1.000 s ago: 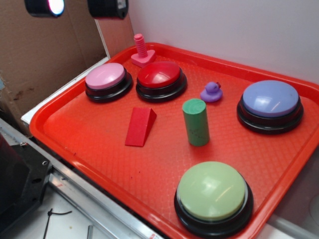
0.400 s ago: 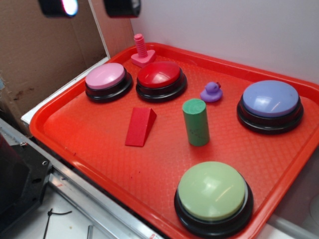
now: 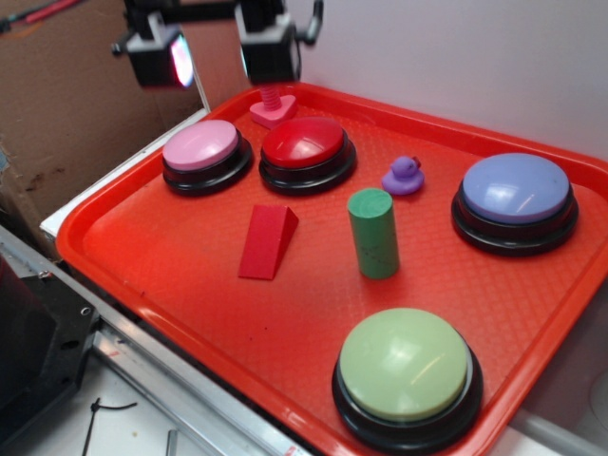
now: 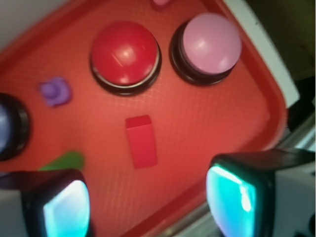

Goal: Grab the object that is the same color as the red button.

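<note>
biggest change from a moment ago: the gripper (image 3: 217, 57) has dropped lower into the upper left of the exterior frame, so its two finger pads (image 3: 271, 52) and some of the bracket above them show now, where before only their bottom edges peeked in at the top. it's also slid a bit to the right. nothing on the tray has moved

the gripper hangs in the air with its fingers spread wide and nothing between them, up above the back left corner of the red tray (image 3: 142, 271). the right pad sits in front of the top of the pink bolt piece (image 3: 273, 106), hiding its upper part

the red wedge block (image 3: 267, 242) lies flat in the left middle of the tray, well apart from the gripper, thin end toward the lower left. the red button (image 3: 306, 144) is just behind it, with the pink button (image 3: 204, 147) beside that on the left

to the right of the wedge stands a green cylinder (image 3: 373, 233), upright – close by but not touching. further back there's a little purple duck (image 3: 404, 176), a lavender button (image 3: 516, 190) at the right, and a pale green button (image 3: 406, 366) at the front

in the wrist view the wedge (image 4: 141, 140) sits near the centre, between and above the two glowing pads (image 4: 237, 195) – the space around it looks open
</note>
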You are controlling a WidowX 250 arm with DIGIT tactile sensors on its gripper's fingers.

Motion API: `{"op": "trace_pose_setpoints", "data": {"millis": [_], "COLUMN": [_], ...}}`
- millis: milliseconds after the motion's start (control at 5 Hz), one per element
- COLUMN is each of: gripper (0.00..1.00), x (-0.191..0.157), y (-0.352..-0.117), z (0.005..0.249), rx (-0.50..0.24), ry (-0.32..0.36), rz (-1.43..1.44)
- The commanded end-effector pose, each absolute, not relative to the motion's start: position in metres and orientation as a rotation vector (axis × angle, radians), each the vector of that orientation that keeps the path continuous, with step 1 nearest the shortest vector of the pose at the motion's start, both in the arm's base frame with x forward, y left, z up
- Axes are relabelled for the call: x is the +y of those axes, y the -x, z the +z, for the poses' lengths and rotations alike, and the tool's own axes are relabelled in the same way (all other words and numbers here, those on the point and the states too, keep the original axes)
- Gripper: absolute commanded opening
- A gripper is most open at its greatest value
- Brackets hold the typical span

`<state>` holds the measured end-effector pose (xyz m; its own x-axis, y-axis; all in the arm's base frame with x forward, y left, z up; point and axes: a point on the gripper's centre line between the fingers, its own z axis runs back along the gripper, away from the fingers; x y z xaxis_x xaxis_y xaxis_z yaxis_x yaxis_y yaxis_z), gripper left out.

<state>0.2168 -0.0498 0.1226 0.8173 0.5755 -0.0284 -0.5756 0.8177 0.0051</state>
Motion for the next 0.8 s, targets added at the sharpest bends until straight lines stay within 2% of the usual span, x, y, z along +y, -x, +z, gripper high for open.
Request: {"op": "trace_pose_setpoints", "data": {"millis": [0,200,600], "gripper": [1.0,1.0,1.0], "x": [-0.042,-0.047,-0.059], "y": [-0.219,-0.226,-0.24], "z": [0.059,0.042,0.026], "rx": [0.114,0.143,0.18], "ry": [0.022,0.03,0.029], "rz": [0.555,0.528,0.483]}}
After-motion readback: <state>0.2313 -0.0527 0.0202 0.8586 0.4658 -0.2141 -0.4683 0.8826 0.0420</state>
